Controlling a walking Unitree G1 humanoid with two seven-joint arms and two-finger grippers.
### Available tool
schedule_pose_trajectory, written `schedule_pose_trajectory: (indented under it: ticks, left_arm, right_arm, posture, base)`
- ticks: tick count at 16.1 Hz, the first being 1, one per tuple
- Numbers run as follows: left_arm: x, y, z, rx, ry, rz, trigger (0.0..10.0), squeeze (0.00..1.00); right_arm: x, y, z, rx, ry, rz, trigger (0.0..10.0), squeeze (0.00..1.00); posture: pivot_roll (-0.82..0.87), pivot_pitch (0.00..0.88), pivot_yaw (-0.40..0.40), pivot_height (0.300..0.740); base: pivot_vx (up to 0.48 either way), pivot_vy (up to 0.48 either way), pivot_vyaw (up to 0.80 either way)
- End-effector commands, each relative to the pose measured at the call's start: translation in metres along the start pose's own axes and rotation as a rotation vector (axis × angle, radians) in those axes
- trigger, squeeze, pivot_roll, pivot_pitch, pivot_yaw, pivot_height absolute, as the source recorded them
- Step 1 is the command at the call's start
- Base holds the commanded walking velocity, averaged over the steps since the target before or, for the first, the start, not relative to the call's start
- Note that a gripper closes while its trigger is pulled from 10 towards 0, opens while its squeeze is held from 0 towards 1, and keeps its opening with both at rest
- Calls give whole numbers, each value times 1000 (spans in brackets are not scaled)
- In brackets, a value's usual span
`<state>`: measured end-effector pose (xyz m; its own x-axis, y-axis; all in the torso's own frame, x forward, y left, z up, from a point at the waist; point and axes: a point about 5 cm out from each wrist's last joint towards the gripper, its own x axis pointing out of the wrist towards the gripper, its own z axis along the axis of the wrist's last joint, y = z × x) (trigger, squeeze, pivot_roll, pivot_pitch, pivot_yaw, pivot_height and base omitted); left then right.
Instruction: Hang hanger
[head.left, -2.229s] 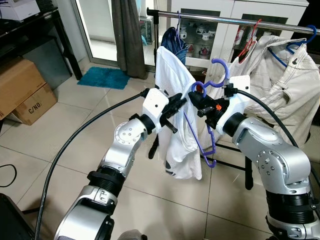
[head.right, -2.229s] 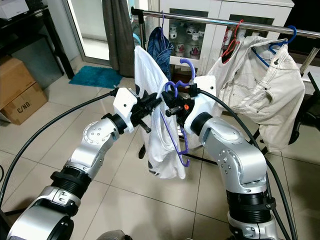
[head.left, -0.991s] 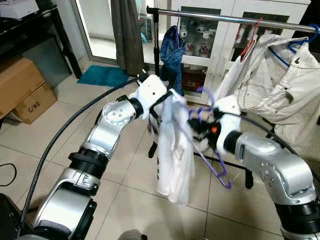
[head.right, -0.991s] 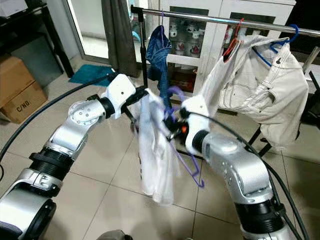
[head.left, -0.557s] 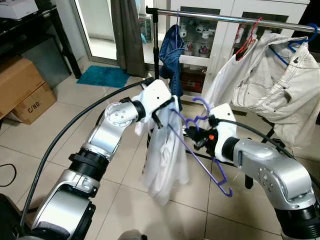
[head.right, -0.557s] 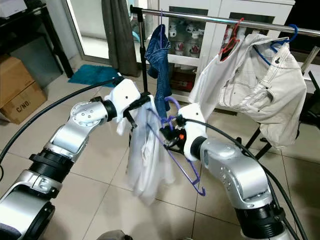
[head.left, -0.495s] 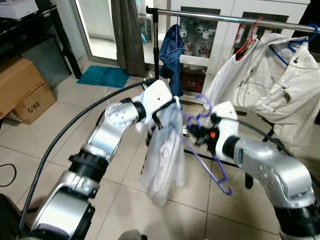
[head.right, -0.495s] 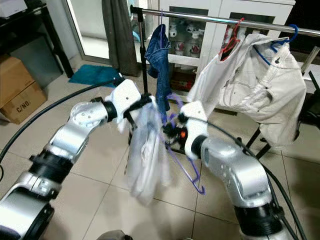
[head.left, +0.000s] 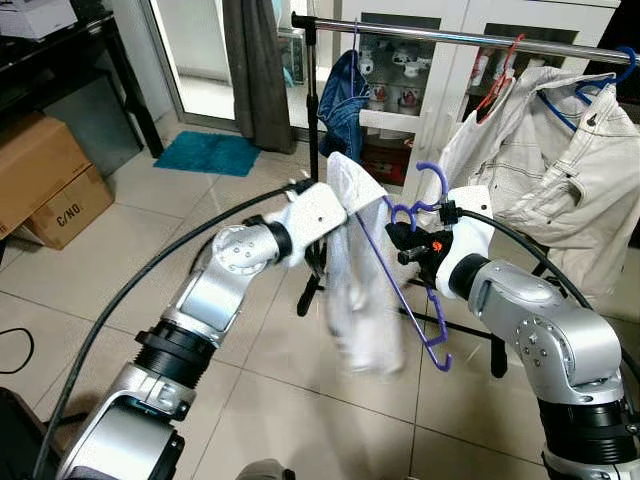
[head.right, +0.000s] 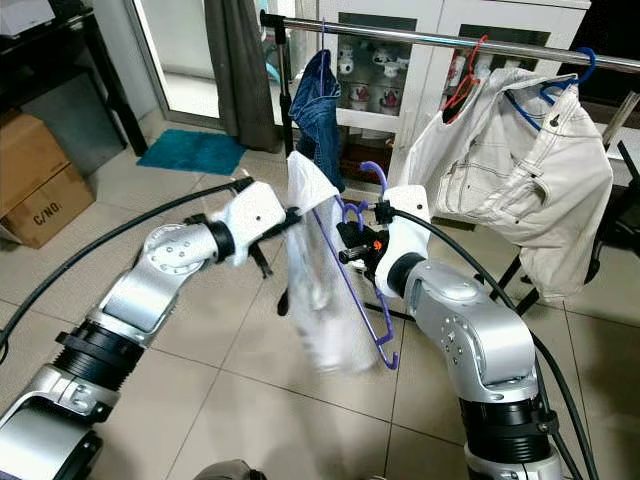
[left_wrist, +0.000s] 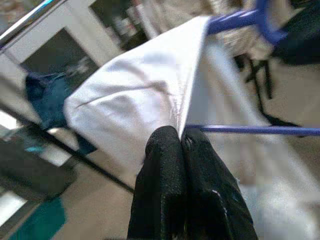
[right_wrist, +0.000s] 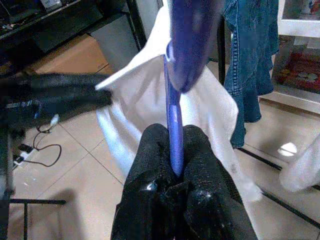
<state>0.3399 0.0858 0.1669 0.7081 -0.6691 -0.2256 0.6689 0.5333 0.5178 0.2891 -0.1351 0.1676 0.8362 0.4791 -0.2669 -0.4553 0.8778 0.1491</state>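
A purple plastic hanger hangs tilted between my arms, below the metal clothes rail, its hook pointing up. My right gripper is shut on the hanger's neck, just under the hook. A white shirt drapes over the hanger's left arm and hangs blurred toward the floor. My left gripper is shut on the shirt's edge at the shoulder, beside the purple bar. Both grippers sit close together in front of the rack.
A blue denim garment hangs on the rail at left, and a white jacket on a blue hanger at right, with a red hanger between. The rack's foot stands on the tiles. Cardboard boxes and a teal mat lie at left.
Both grippers have come down a little, carrying hanger and shirt. The hanger's hook stands more upright, and the shirt still swings.
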Motion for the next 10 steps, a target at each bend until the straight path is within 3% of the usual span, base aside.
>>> schedule_pose_trajectory:
  ticks: [1,4,8,10]
  left_arm:
    - [-3,9,-4,3,37,45,0,0]
    - [-7,26,-2,16,36,140,0,0]
    - [-1,32,14,34,-37,136,0,0]
    - [2,42,21,30,-50,154,0,0]
  right_arm:
    - [-1,-1,17,-19,-75,-3,10000,0]
    - [-1,3,18,-16,-87,27,10000,0]
    - [-1,7,18,-20,-83,62,10000,0]
    - [-1,7,16,-20,-78,65,10000,0]
  posture:
    - [92,1,59,740]
    - [94,10,53,740]
    - [93,5,54,740]
    - [104,7,56,740]
  base:
    - [0,0,0]
    - [0,0,0]
    - [0,0,0]
    - [0,0,0]
